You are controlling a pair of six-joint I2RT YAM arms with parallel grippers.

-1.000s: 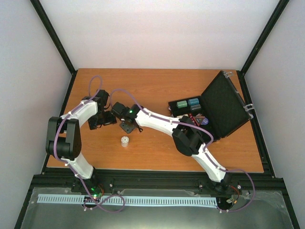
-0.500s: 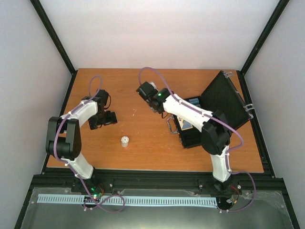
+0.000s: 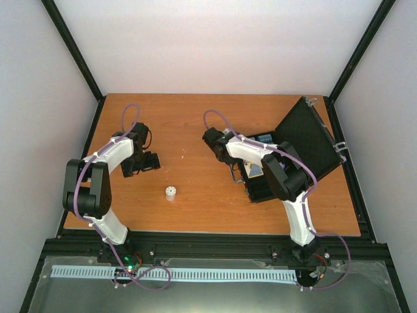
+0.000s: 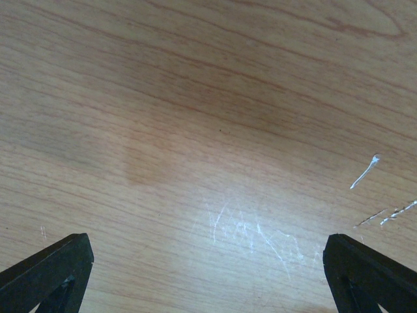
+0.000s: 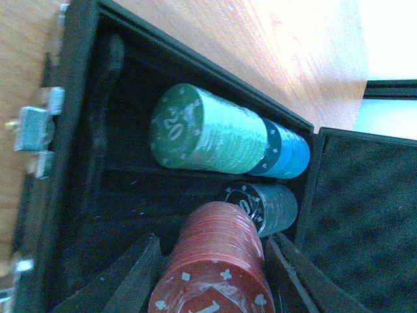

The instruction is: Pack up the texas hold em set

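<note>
On the right half of the tabletop we see the black briefcase lying open. Its long axis runs roughly near to far, slightly skewed. The handle side points left toward the middle, and the lid stands tilted back on the right.

Over the tray, the right pincer is clamped on a red chip stack. The stack lies on its side, its axis pointing ahead along the fingers into the case. We cannot tell whether it rests in a slot yet.

Beyond it, a green stack lies on its side, end to end with a blue stack, and a dark stack sits in the next row.

The left pincer hangs spread wide over bare wood, holding nothing. A small white cylinder stands upright between the arms, well apart from the case.
</note>
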